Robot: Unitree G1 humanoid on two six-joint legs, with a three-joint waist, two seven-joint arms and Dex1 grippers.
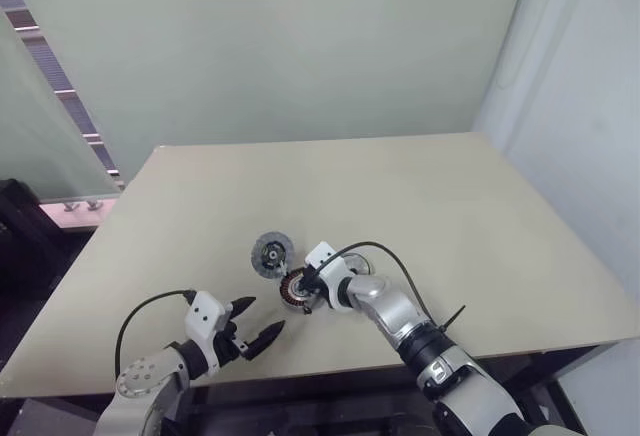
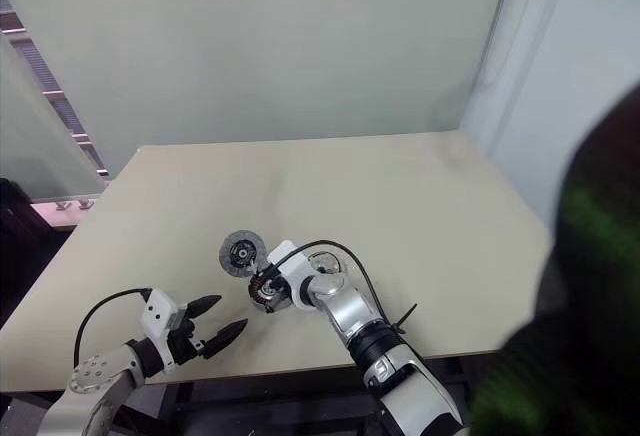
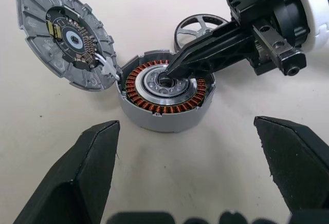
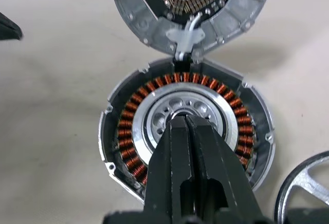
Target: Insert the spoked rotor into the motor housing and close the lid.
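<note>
While right gripper (image 4: 188, 124) sits with fingers pressed together, nothing between them, tips rest in central bore of motor housing (image 3: 165, 95); likely steadying or probing hub. Housing lies flat on table (image 1: 420, 196), copper windings up, cavity accessible. Lid (image 3: 64, 34) lies open just beside housing, inner face up, joined by short white lead, hence kept close. Spoked rotor (image 3: 198, 26) lies on table behind right gripper, not yet inserted. Left gripper (image 1: 250, 326) hovers near, jaws wide, empty, ready to assist.
</note>
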